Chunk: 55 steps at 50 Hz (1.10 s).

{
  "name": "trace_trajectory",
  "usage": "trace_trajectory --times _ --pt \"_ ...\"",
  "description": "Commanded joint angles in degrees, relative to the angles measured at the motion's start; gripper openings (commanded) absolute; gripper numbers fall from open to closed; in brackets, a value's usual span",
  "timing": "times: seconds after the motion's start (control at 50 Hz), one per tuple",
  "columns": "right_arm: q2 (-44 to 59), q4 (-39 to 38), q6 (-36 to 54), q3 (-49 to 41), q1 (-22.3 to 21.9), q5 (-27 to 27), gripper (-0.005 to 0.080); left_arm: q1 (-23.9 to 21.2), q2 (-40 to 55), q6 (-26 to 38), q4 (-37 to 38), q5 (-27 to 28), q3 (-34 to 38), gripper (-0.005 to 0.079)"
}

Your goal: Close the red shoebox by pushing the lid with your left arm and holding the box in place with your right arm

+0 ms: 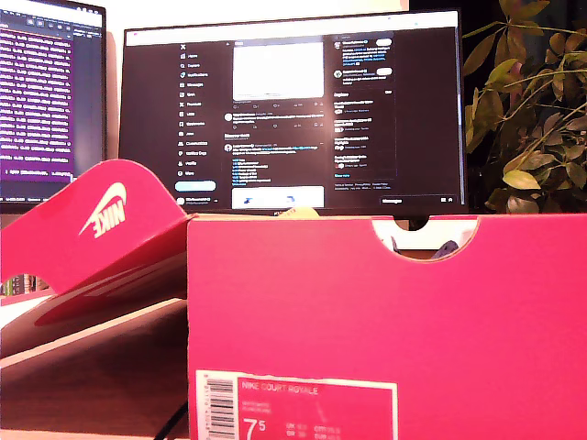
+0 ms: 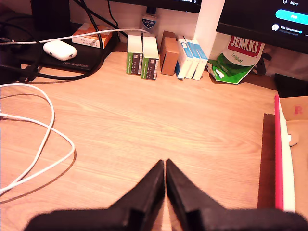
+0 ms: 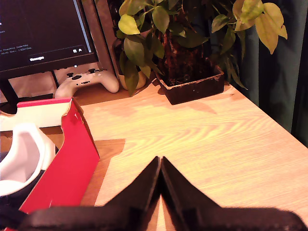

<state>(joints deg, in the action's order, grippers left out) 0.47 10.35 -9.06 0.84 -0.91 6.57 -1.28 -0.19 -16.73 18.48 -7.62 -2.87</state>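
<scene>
Both pincers, my first pincer (image 2: 165,166) and my second pincer (image 3: 160,163), hover closed above the surface (image 2: 144,120), gripping nothing. The red shoebox (image 1: 385,312) stands open, its lid (image 1: 96,229) tilted up.

1. The red shoebox (image 1: 385,321) stands open on the tabletop, filling the near right of the exterior view; its near end wall carries a white size label and a half-round notch in the top edge.
2. Its red lid (image 1: 92,238), bearing a white logo, tilts up at the exterior view's left.
3. A white shoe (image 3: 24,159) lies inside.
</scene>
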Motion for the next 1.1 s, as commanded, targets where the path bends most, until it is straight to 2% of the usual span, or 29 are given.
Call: trace_trajectory --times 0.0,0.34,0.46,0.58,0.74,0.96,1.08 --pt "-0.4 -0.5 -0.1 -0.5 -0.1 0.0 -0.0012 0.2 -0.3 -0.3 1.2 -0.2 1.3 -0.0018" --pt "-0.4 -0.5 -0.2 -0.5 -0.1 -0.1 -0.0012 0.2 -0.3 -0.3 1.2 -0.2 1.3 -0.0018" --pt "-0.4 -1.4 -3.8 -0.4 -0.1 -0.5 -0.0012 0.1 -0.3 -1.5 0.3 0.1 1.3 -0.0018" --pt "-0.4 -3.8 -7.8 0.6 0.0 -4.3 -0.0012 0.1 -0.3 -3.6 -2.5 4.2 0.2 -0.0018" --pt "-0.3 -1.0 -10.3 4.1 0.0 -12.0 -0.0012 0.1 -0.3 -5.1 -4.7 10.3 -3.1 -0.0019" --pt "2.5 3.1 -14.5 8.5 0.0 -12.7 -0.0012 0.2 4.5 -6.0 -5.3 15.1 -8.0 -0.0019" --pt "5.6 4.2 -15.6 9.3 0.0 -14.5 -0.0012 0.2 10.3 -6.0 -6.2 20.2 -8.8 -0.0019"
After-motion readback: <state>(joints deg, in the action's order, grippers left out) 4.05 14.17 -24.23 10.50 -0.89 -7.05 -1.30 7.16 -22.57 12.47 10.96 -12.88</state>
